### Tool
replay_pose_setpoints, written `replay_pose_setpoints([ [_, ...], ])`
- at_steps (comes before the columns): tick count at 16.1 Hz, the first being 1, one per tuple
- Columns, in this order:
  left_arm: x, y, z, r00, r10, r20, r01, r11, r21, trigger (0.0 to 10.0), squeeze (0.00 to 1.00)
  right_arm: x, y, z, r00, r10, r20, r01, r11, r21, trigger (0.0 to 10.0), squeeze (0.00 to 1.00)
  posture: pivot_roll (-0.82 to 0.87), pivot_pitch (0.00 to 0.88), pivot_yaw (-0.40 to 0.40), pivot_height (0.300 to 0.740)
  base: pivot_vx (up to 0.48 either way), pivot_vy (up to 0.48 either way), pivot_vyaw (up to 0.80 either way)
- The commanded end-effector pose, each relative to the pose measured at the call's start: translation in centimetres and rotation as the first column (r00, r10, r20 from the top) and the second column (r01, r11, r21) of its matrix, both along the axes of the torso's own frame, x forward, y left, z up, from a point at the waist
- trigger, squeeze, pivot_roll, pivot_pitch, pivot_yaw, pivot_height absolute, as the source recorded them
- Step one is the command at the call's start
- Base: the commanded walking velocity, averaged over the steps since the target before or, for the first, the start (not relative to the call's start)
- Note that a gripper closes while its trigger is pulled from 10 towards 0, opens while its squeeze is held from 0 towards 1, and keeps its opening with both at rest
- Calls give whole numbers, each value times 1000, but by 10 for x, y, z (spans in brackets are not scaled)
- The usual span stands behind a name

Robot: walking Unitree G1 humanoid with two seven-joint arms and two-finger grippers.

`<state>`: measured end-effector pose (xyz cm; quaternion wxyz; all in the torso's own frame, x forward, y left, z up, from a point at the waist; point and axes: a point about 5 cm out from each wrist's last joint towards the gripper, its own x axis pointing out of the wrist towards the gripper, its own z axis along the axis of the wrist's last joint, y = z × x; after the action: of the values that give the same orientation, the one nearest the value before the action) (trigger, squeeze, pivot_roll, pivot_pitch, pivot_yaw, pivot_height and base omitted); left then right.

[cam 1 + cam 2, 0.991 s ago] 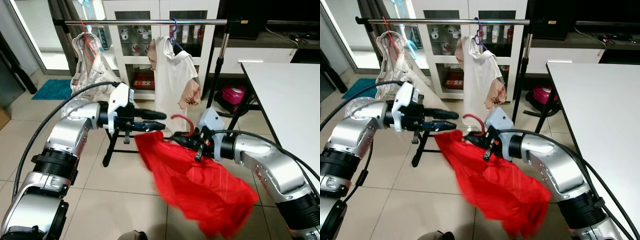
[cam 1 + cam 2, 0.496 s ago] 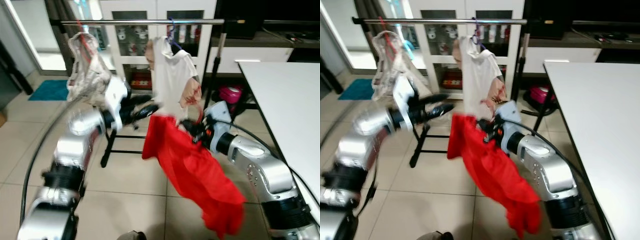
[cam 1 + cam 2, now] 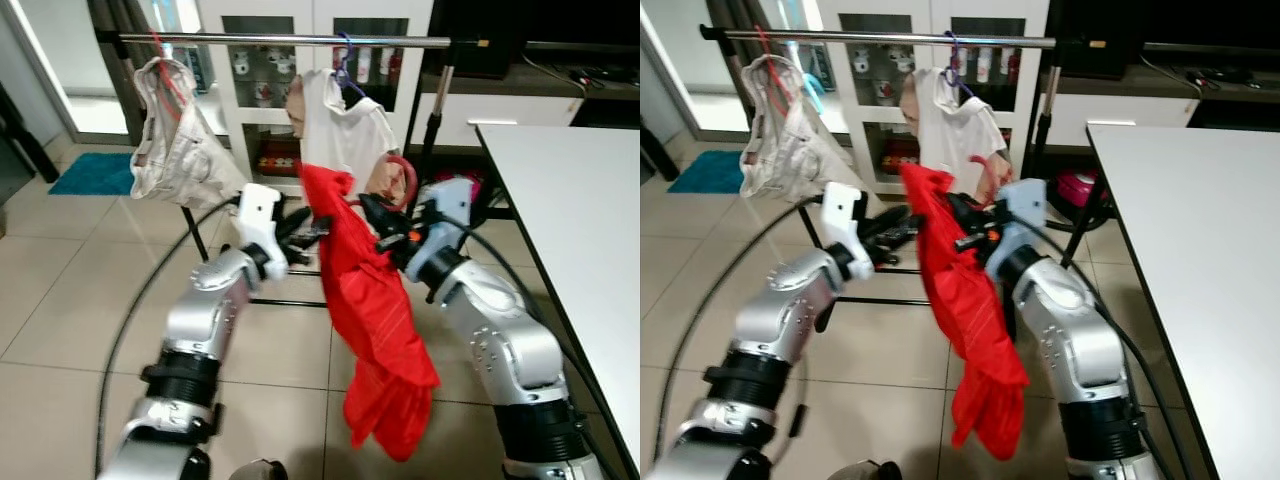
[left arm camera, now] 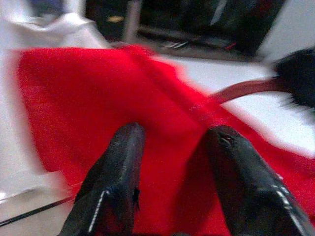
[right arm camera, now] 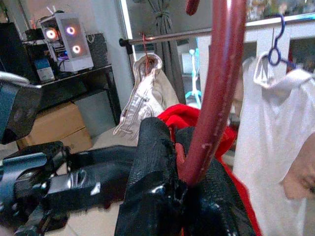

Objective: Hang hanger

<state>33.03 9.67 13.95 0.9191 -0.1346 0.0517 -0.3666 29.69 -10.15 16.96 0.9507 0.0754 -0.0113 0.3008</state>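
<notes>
Right gripper (image 5: 184,189) pinches the red hanger (image 3: 392,178), red shirt (image 3: 370,300) dangling, well below the rail (image 3: 300,40). Left gripper (image 4: 172,162), fingers spread, reaches for the cloth. Best now: lift the hook clear above the rail, between the hung garments.

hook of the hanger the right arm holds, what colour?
Dark red hanger hook, clamped in the right end effector; clearest in the right wrist view.

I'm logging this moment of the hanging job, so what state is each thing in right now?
Red garment: on its hanger, dangling below the rail, not hung.
Red hanger: hook up, clamped in the right gripper, short of the rail.
Left gripper: jaws open, reaching for the red cloth.
White shirt: hanging on the rail.
Beige garment: hanging on the rail.
</notes>
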Motion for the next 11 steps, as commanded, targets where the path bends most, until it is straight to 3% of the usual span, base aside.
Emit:
replay_pose_setpoints([
  [1,-1,4,8,1000,-15,-1,15,997,-71,10000,1000,-1,3,11,997,-1,80,3,1000,-22,0,0,-151,0,61,740,0,0,0],
  [2,0,5,12,1000,1,-21,-4,990,-139,10000,1000,-2,7,15,990,2,138,13,995,-103,0,0,-154,0,67,740,0,0,0],
  [3,5,8,15,999,18,-46,-27,979,-203,10000,1000,-3,9,18,986,2,168,19,992,-125,0,0,-159,0,74,740,0,0,0],
  [5,10,11,17,998,27,-60,-39,975,-217,10000,965,-4,11,23,981,12,192,16,989,-145,0,0,-161,0,80,740,0,0,0],
  [6,11,11,17,998,18,-59,-30,977,-212,10000,0,-5,12,23,979,20,201,12,988,-156,0,0,-162,0,84,740,0,0,0],
  [7,11,10,18,998,12,-61,-25,977,-212,10000,0,-5,12,24,979,21,202,11,987,-158,0,0,-162,0,84,740,0,0,0],
  [9,16,13,9,991,62,-121,-76,990,-117,10000,0,-6,13,25,976,25,216,12,986,-165,0,0,-159,0,84,740,0,0,0],
  [10,18,16,4,986,88,-140,-102,990,-93,0,0,-5,13,26,976,16,216,17,989,-146,0,0,-166,0,87,740,0,0,0],
  [11,18,18,2,987,93,-133,-104,991,-80,0,0,-4,11,26,978,-4,208,33,990,-135,0,0,-169,0,88,740,0,0,0],
])
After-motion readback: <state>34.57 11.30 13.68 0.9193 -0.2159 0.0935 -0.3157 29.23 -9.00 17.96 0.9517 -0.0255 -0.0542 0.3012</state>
